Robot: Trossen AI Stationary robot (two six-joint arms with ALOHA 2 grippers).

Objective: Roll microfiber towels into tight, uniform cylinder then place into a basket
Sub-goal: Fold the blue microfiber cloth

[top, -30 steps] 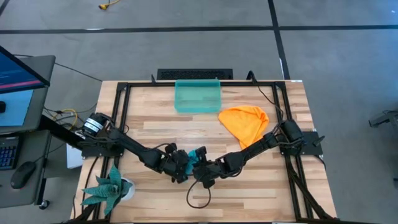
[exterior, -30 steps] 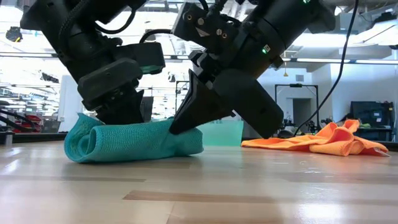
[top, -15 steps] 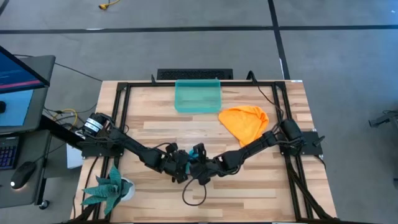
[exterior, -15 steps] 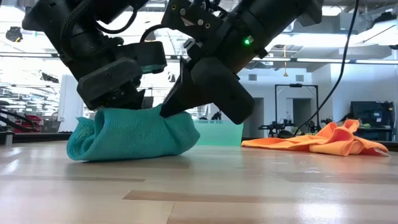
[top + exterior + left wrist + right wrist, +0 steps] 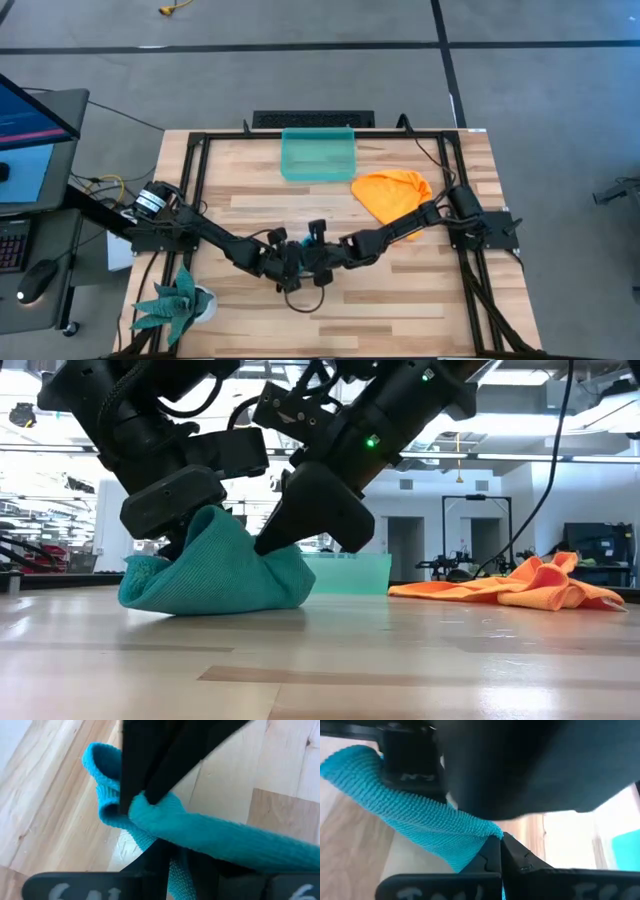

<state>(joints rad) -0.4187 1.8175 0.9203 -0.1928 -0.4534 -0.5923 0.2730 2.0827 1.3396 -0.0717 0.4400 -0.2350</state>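
At table's near centre, left gripper (image 5: 185,525) and right gripper (image 5: 275,540) both pinch the teal towel (image 5: 215,575), apparently half-rolled.

Bright, even overhead light; soft shadows under arms. Low view: glare sheen on table (image 5: 420,660), backlit windows blown out. Wrist views blurred, close-up, partly dark.

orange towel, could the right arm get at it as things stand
Probably not yet: the right gripper is shut on the teal-blue microfiber towel beside the left gripper. The crumpled orange microfiber towel lies uncovered next to the right arm, so releasing would free the way.
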